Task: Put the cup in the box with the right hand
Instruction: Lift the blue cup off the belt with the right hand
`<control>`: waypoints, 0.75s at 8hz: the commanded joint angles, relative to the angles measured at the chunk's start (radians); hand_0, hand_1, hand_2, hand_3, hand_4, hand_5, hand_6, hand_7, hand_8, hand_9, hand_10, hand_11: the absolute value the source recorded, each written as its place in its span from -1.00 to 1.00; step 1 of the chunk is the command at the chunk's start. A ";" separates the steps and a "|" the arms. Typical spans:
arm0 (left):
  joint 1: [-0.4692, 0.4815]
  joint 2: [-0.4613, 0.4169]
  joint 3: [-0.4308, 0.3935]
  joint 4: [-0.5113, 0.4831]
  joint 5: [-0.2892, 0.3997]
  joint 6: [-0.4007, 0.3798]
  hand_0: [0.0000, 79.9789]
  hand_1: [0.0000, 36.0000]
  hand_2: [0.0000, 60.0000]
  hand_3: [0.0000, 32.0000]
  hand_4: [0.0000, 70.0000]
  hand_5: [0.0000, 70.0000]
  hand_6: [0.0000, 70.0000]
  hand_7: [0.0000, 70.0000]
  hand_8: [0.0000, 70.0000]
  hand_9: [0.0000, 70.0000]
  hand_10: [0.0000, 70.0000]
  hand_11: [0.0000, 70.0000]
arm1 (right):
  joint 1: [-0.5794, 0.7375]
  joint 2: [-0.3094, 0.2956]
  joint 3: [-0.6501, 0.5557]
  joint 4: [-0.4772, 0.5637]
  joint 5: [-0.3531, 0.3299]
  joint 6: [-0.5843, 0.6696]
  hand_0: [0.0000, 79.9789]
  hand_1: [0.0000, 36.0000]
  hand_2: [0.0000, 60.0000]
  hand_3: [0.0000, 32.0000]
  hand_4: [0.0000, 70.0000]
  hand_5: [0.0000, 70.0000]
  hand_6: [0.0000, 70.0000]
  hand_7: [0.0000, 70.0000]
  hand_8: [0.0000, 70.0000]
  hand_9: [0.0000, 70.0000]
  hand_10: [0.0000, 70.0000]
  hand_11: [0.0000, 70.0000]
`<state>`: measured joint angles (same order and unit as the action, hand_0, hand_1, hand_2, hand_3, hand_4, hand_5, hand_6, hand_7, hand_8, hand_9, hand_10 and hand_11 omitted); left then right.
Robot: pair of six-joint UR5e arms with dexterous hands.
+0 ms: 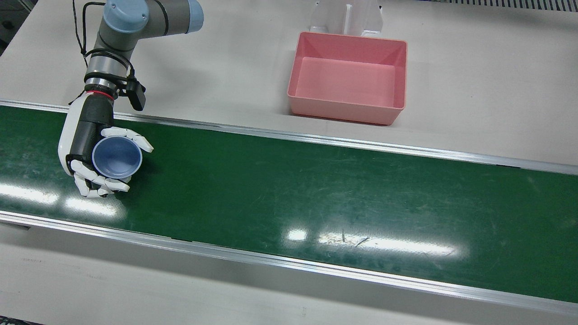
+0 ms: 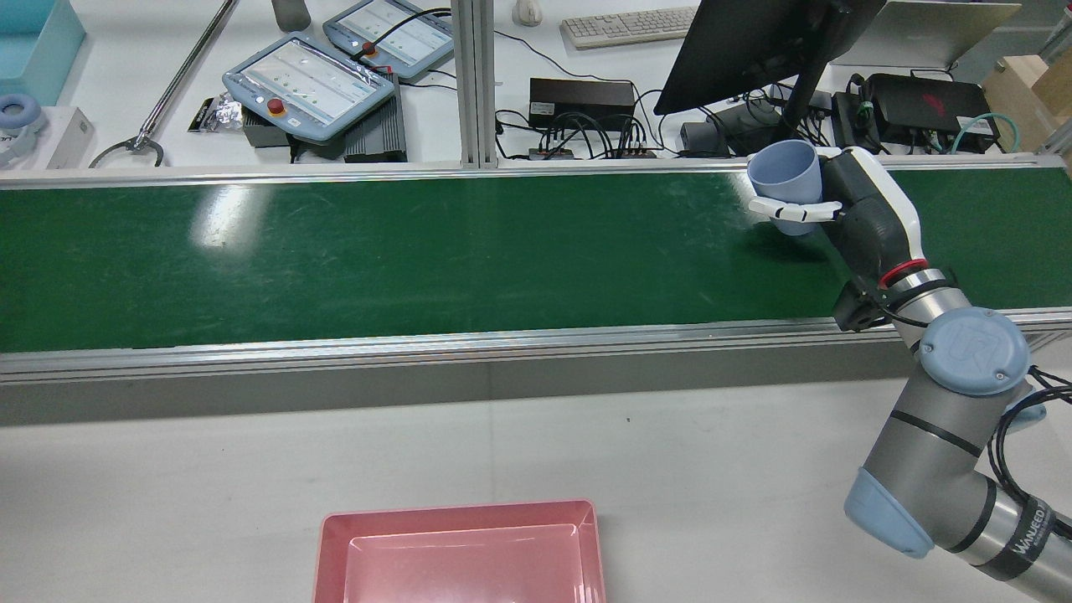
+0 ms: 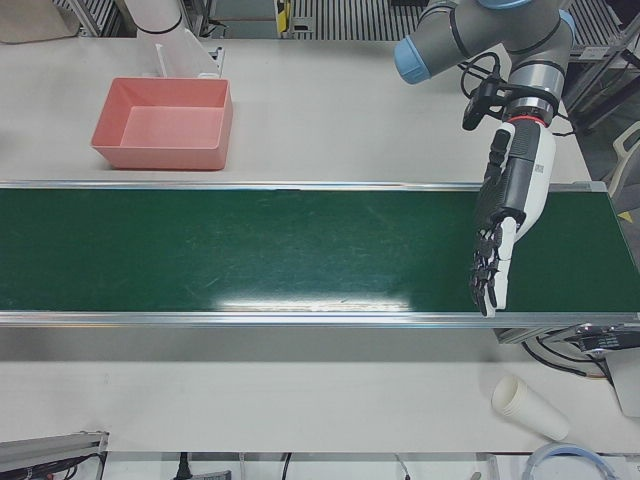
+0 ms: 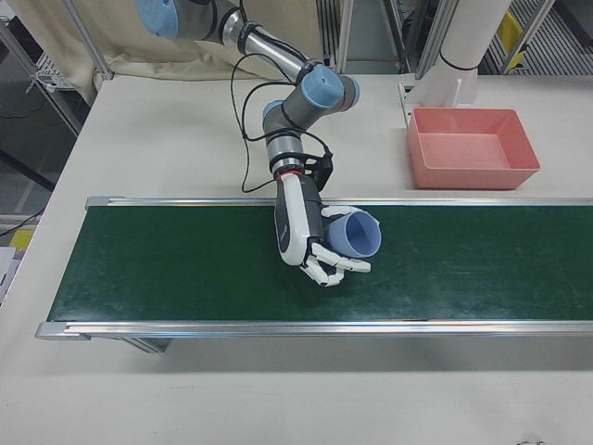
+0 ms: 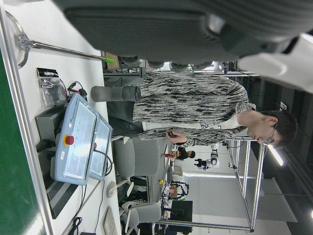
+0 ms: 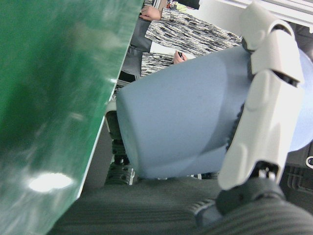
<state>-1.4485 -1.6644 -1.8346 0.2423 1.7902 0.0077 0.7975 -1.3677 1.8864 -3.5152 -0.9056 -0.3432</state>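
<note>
The blue cup point(image 1: 117, 157) is gripped by the right hand point(image 1: 90, 149), with white fingers point(image 1: 128, 135) curled around its wall, and it is held upright above the green conveyor belt point(image 1: 316, 194), clear of the surface. Nothing is seen inside the cup from the front view. The pink box point(image 1: 348, 79) is set on the white table point(image 1: 203, 81) beyond the belt, well apart from the cup, and nothing is seen in it. The left hand point(image 3: 503, 230) is hung over the far end of the belt with its fingers spread and nothing held. A stack of paper cups point(image 3: 530, 406) is laid on its side on the table near that end.
</note>
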 commanded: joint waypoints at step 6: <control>0.000 0.000 0.000 0.000 0.000 0.000 -1.00 -1.00 -1.00 -1.00 -1.00 -1.00 -1.00 -1.00 -1.00 -1.00 -1.00 -1.00 | -0.398 0.010 0.463 -0.016 0.071 -0.354 0.35 0.57 0.72 -1.00 -0.01 -0.61 -0.12 1.00 0.41 1.00 0.09 0.57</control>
<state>-1.4487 -1.6644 -1.8347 0.2434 1.7907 0.0077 0.6022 -1.3605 2.2565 -3.5345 -0.8979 -0.5815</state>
